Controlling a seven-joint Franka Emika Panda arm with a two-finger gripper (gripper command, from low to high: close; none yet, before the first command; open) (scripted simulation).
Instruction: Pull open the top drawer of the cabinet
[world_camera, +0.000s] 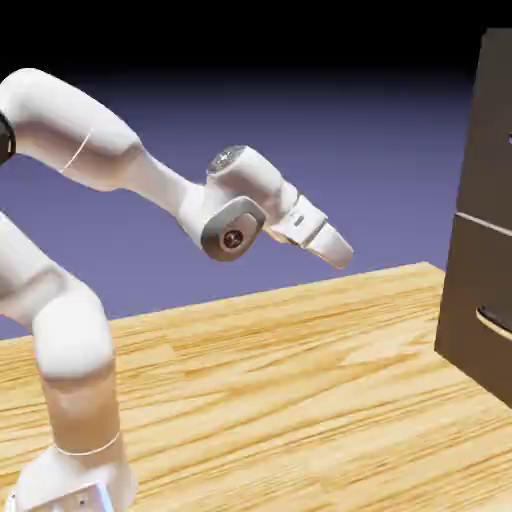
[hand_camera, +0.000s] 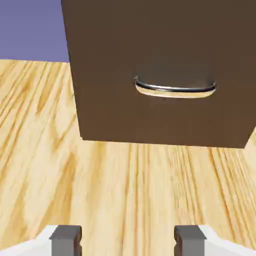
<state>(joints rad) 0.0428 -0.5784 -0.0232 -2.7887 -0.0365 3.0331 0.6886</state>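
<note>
The top drawer (world_camera: 490, 130) is the upper section of the cabinet (world_camera: 478, 290) at the exterior view's right edge; its handle is cut off there, so we cannot place it. The curved handle (hand_camera: 175, 89) in the hand view probably belongs to the lower drawer. Our gripper (world_camera: 338, 250) hangs well apart, tilted down towards the table (world_camera: 300, 380). Its 2 fingertips (hand_camera: 66, 239) stand wide, holding nothing, ready for a handle.
</note>
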